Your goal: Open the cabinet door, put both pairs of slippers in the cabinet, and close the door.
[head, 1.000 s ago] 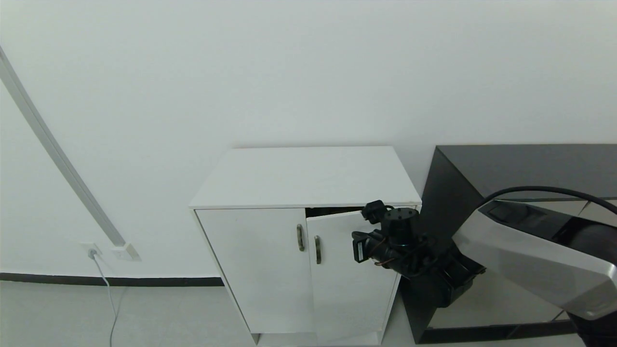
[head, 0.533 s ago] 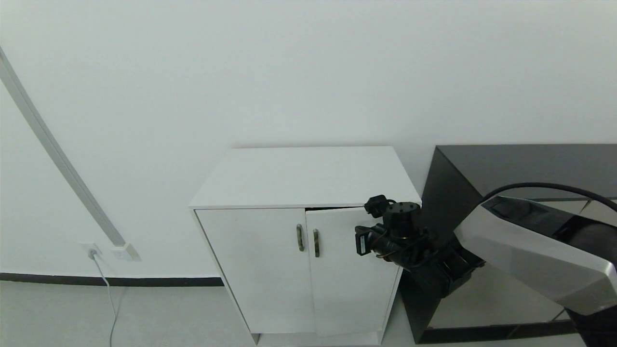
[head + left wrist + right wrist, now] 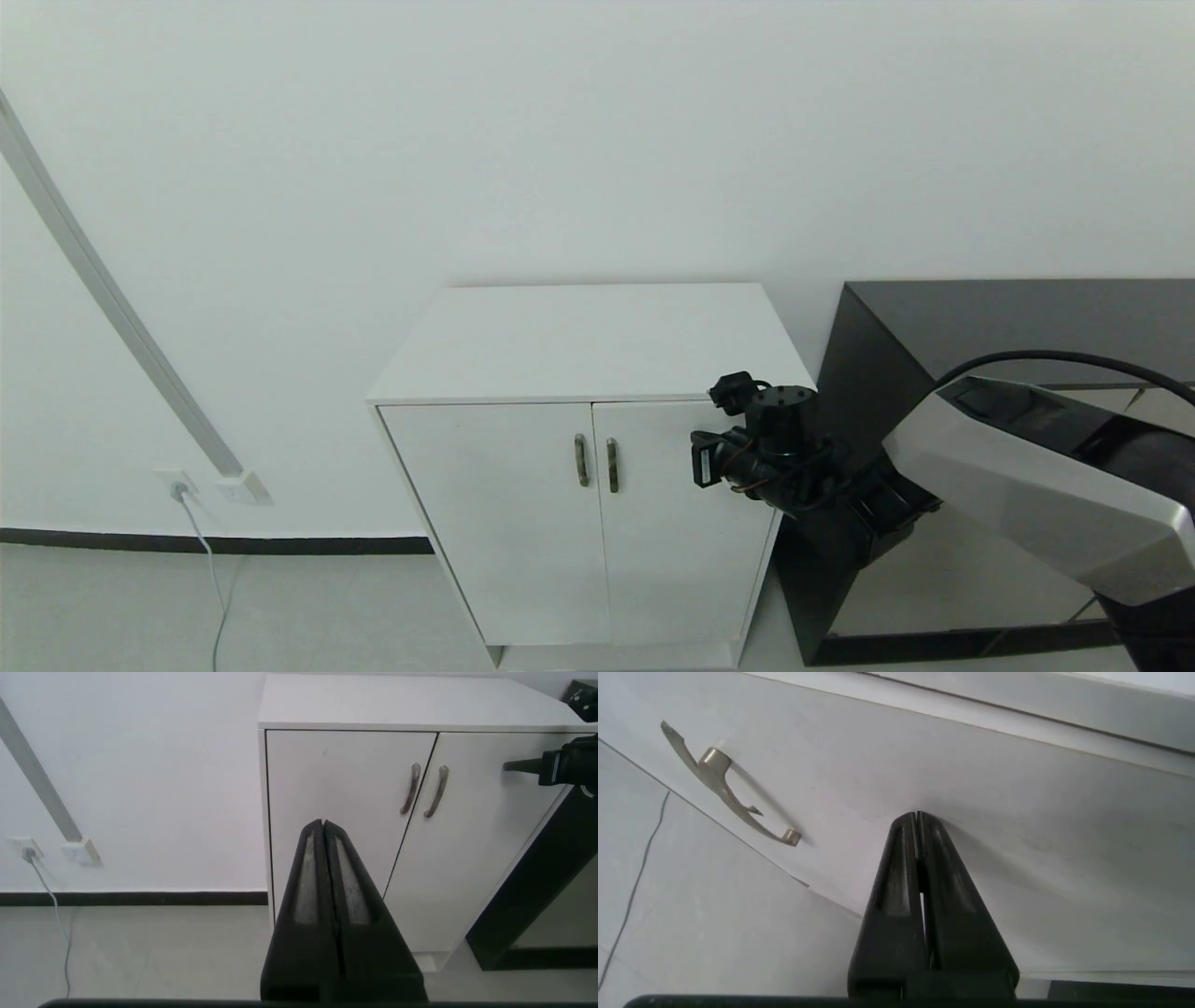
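**Cabinet shut, right tool against its door**

The left tool (image 3: 323,831), its fingers pressed together and holding nothing, hangs in front of the white cabinet (image 3: 588,345), well apart from it. Both doors sit flush, with the handles (image 3: 581,460) side by side. The right tool (image 3: 920,821), its fingers together, has its tip against the right door (image 3: 672,560).

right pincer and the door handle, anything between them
Nothing: only bare white door lies between the right pincer and the handle, as the right wrist view shows.
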{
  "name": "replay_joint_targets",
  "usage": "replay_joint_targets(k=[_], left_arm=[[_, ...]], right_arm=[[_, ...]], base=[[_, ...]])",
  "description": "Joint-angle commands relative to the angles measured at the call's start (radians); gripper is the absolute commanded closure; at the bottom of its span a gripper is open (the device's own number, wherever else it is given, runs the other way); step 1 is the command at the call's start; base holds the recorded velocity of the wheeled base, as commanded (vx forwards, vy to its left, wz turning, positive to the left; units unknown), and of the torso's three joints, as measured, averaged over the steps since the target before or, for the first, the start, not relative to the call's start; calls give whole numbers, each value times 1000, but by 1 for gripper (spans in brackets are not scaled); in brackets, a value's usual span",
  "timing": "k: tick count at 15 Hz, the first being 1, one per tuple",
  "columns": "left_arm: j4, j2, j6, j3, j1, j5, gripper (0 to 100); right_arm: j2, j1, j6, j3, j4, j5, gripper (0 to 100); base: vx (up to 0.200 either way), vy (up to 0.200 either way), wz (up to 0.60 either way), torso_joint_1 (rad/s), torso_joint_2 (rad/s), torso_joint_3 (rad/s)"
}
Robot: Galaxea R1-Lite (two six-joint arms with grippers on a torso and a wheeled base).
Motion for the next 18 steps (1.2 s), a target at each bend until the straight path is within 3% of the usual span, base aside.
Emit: replay_joint_targets(k=[1,18], left_arm=[[0,1,0,0,0,0,100],[0,1,0,0,0,0,100]], right_arm=[[-2,-2,0,1,-1,0,100],[20,-4,0,-23,0,0,100]], base=[[0,0,0,0,0,0],[0,0,0,0,0,0]])
